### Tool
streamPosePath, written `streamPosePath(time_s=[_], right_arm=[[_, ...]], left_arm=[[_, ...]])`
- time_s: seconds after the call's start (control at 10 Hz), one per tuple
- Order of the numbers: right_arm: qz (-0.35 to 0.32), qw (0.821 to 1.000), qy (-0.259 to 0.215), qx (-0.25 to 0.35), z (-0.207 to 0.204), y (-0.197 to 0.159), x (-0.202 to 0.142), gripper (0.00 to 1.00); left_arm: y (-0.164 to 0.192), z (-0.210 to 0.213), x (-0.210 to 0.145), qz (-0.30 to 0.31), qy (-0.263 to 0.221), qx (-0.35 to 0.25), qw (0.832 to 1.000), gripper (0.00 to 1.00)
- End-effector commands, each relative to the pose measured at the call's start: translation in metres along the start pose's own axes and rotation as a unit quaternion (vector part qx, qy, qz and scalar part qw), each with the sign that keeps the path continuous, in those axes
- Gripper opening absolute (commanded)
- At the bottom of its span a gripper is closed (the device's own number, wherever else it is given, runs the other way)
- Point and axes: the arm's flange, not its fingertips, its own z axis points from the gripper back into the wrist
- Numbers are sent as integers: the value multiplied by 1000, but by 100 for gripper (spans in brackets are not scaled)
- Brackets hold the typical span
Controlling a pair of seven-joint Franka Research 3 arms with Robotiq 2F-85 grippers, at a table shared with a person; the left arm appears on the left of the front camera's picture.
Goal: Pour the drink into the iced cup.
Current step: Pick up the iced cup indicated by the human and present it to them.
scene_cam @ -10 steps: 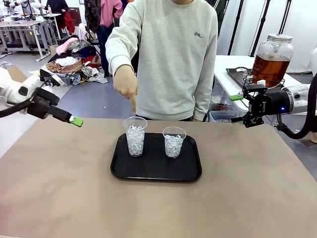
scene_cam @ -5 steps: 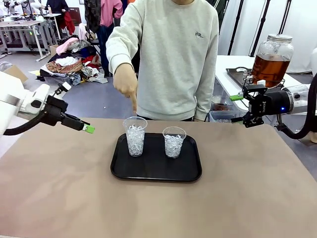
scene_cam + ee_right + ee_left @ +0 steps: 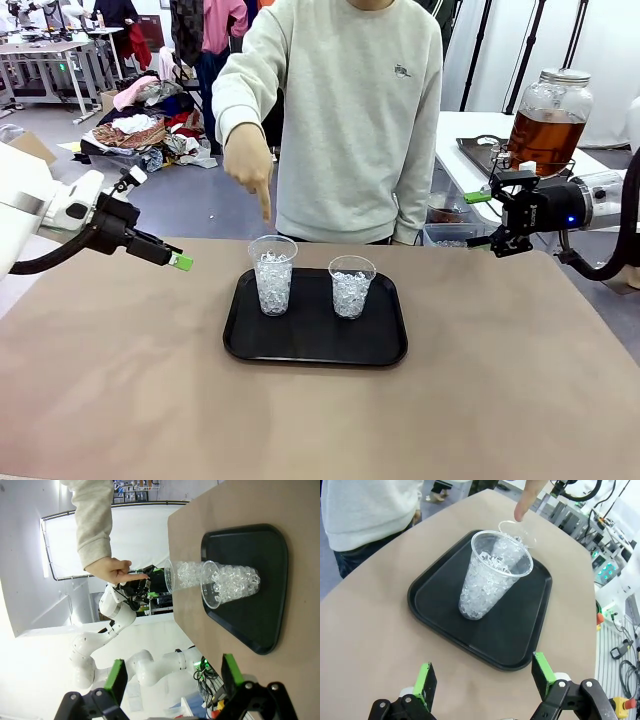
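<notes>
1. Front view, mid-frame: the left cup (image 3: 273,275) and right cup (image 3: 352,286), both packed with ice, stand side by side on a black tray (image 3: 240,345) on the brown bench (image 3: 120,380); the person's hand (image 3: 248,165) points a forefinger down over the left cup, seemingly choosing it.
2. At upper right, the drink (image 3: 545,135) sits amber in a lidded glass jar (image 3: 556,92) on a white bench (image 3: 455,135); nothing is poured yet.
3. At the left of frame, the left gripper (image 3: 175,260) is spread wide and empty, aimed at the chosen cup; probably lining up a grasp.
4. At the right edge, the right gripper (image 3: 482,220) is likewise agape and empty, just before the jar.
</notes>
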Motion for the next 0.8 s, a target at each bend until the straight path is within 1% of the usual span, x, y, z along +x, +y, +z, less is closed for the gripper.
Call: streamPosePath(time_s=[0.0, 0.1, 0.3, 0.4, 0.6, 0.7], right_arm=[[1, 1000, -1, 0, 1, 1, 1, 100], [1, 1000, -1, 0, 1, 1, 1, 100], [1, 1000, -1, 0, 1, 1, 1, 100], [1, 1000, -1, 0, 1, 1, 1, 100], [1, 1000, -1, 0, 1, 1, 1, 100], [1, 1000, -1, 0, 1, 1, 1, 100]], left_arm=[[1, 0, -1, 2, -3, -3, 1000, 100], [0, 0, 0, 0, 0, 0, 1000, 100], [-1, -11, -2, -85, -14, -3, 996, 100], [-1, -15, -2, -116, -18, -16, 993, 100], [4, -29, -3, -179, -13, -60, 982, 100], [8, -37, -4, -201, -20, -82, 976, 100]])
